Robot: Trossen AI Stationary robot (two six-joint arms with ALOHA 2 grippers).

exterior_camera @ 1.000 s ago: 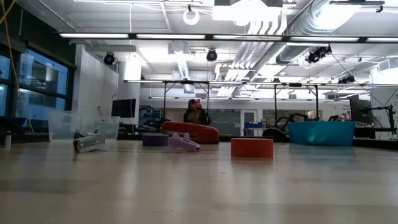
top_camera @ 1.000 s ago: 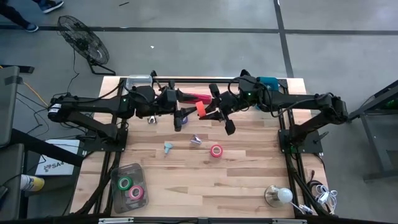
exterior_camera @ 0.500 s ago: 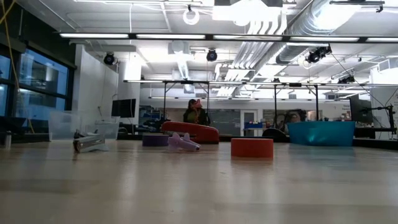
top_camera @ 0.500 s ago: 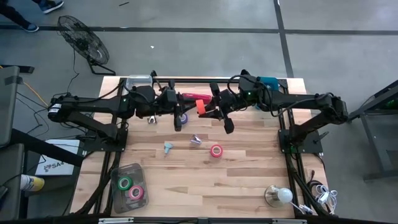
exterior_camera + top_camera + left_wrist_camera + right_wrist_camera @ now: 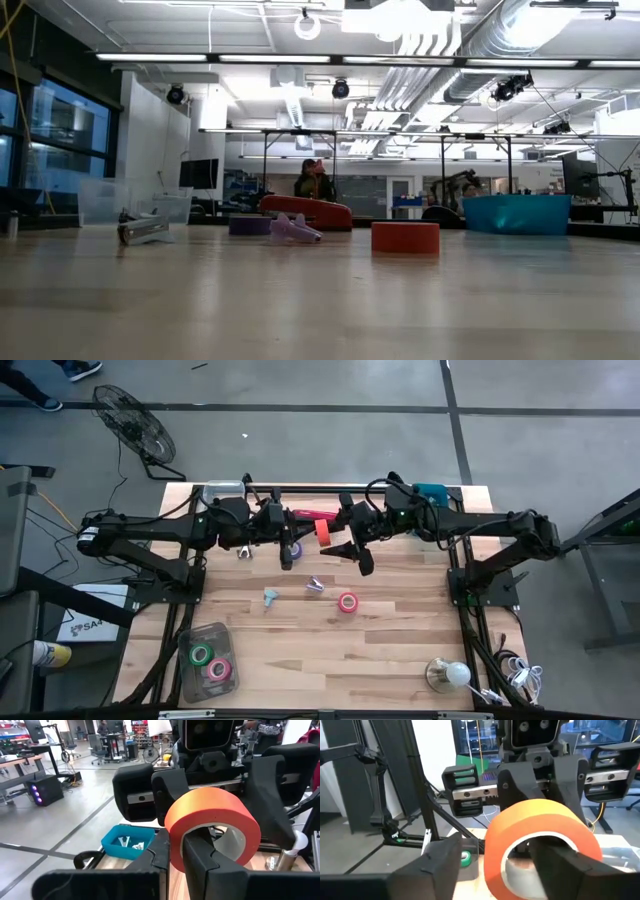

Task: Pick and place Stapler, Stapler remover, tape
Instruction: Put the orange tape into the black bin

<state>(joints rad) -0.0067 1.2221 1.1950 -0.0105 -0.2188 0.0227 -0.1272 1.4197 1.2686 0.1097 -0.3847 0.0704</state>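
step: handover of orange tape roll in air | left pincer closed on roll wall | right pincer open around it | next: right arm backs off, left carries roll to a container

Both arms stretched inward over the bench's far half, left gripper fingers pinched together, right gripper facing it with fingers spread apart, wrists nearly meeting mid-bench

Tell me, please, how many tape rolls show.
5: orange roll in the left hand, purple near it, red mid-table, green and pink in the clear bin; more may hide.
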